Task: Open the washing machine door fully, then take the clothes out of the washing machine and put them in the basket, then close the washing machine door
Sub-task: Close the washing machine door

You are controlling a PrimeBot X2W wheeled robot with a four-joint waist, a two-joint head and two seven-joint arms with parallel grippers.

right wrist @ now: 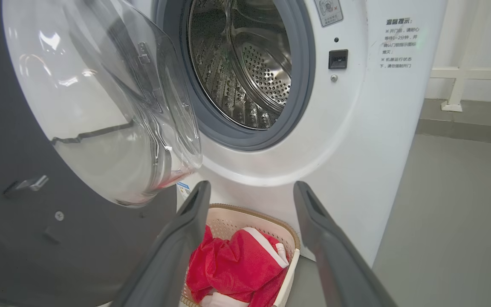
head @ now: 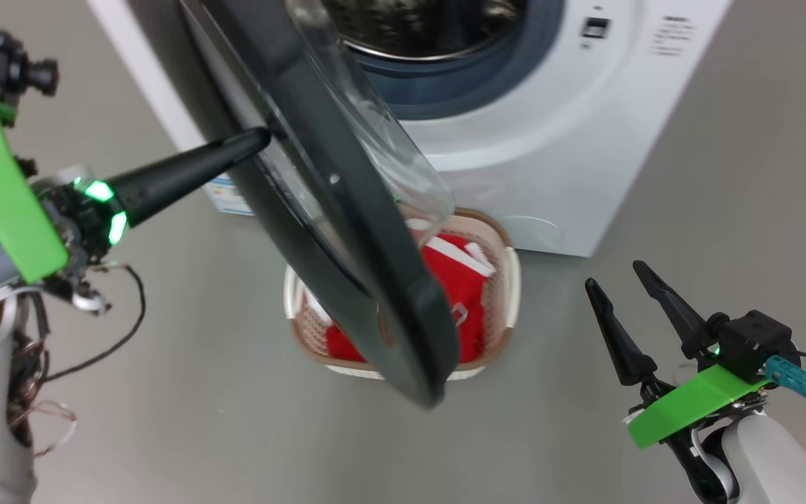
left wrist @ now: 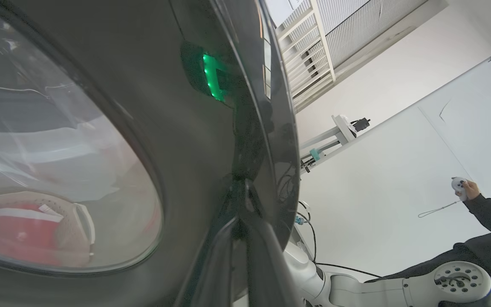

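Resting left gripper (head: 259,138), jaws pinched fully together on nothing, tip-first against the glossy outer face of the washing machine door (head: 403,329), standing part-open. Holding right gripper (head: 613,273) well apart on the door's other side, jaws spread wide and empty, pointing toward the washing machine (head: 550,140). Seeing the clothes (head: 462,280) lying in the basket (head: 513,280) on the floor (head: 725,210) before the machine, showing between the right fingers (right wrist: 177,238) in the right wrist view.
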